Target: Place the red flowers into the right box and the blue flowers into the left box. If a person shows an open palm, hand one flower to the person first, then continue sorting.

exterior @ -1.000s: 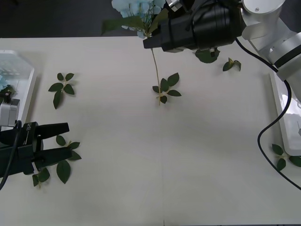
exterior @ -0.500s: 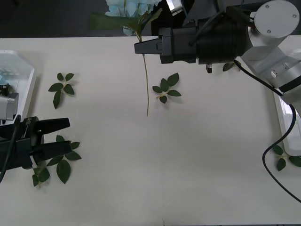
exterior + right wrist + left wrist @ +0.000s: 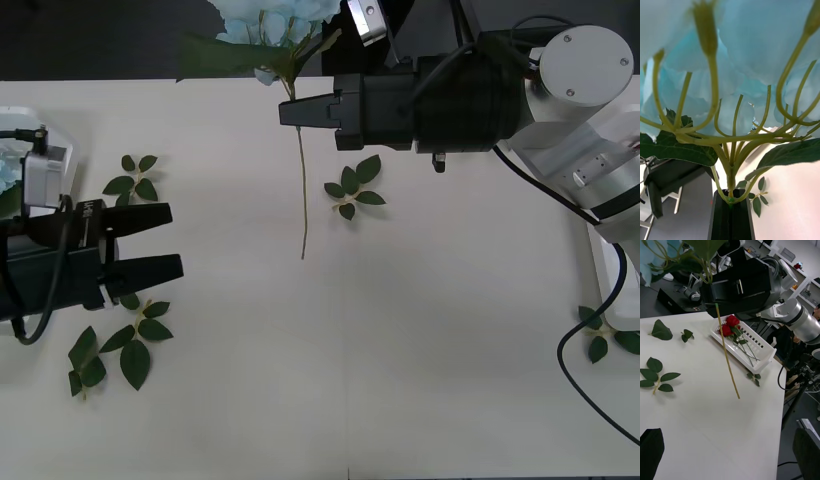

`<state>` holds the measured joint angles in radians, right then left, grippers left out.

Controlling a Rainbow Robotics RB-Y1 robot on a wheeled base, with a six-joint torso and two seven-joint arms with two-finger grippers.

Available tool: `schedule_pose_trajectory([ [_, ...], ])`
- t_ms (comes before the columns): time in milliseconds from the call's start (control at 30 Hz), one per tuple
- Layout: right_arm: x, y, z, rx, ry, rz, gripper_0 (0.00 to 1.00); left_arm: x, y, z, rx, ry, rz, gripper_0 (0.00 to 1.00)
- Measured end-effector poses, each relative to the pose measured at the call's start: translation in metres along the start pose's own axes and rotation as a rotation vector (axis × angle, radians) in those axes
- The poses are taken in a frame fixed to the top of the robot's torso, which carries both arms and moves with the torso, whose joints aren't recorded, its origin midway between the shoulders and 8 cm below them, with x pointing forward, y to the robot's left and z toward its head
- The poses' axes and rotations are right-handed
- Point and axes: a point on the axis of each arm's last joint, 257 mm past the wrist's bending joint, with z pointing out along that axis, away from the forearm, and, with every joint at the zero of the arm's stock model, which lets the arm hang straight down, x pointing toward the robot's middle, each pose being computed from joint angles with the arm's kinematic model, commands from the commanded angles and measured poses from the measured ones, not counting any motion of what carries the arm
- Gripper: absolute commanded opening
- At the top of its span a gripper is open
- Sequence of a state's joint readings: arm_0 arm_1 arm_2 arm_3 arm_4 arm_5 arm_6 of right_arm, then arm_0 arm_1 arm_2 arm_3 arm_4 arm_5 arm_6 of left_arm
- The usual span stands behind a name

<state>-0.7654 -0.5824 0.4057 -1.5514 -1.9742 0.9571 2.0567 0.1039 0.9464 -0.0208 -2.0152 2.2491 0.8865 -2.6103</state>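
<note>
My right gripper (image 3: 287,110) is shut on the stem of a blue flower (image 3: 265,20) and holds it above the table's far middle. The long stem (image 3: 303,190) hangs down free. In the right wrist view the pale blue bloom (image 3: 752,56) towers over my black fingers (image 3: 720,221), which pinch the stem base. My left gripper (image 3: 165,242) hovers open at the left, empty. Part of the left box (image 3: 15,145) shows behind it. The red flowers (image 3: 730,324) lie in the right box (image 3: 765,356), whose rim (image 3: 603,270) shows at the right edge.
Loose green leaf sprigs lie on the white table: one at the back left (image 3: 135,185), one in the middle (image 3: 352,188), one under my left gripper (image 3: 115,350) and one by the right box (image 3: 605,335). The right arm's cable (image 3: 570,330) loops over the table.
My right gripper has carried the blue flower leftward, and the stem now hangs clear of the middle sprig. The left gripper has moved forward and inward from the near left.
</note>
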Motion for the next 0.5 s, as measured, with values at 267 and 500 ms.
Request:
schedule_pose_trajectory([
  [267,-0.003,0.016,0.007,-0.049,-0.017,0.014,0.0,0.01,0.005,0.034,-0.016,0.023,0.05,1.0],
  [500,0.003,0.029,0.007,-0.076,-0.018,0.009,0.0,0.001,0.002,0.059,0.006,-0.02,0.072,1.0],
])
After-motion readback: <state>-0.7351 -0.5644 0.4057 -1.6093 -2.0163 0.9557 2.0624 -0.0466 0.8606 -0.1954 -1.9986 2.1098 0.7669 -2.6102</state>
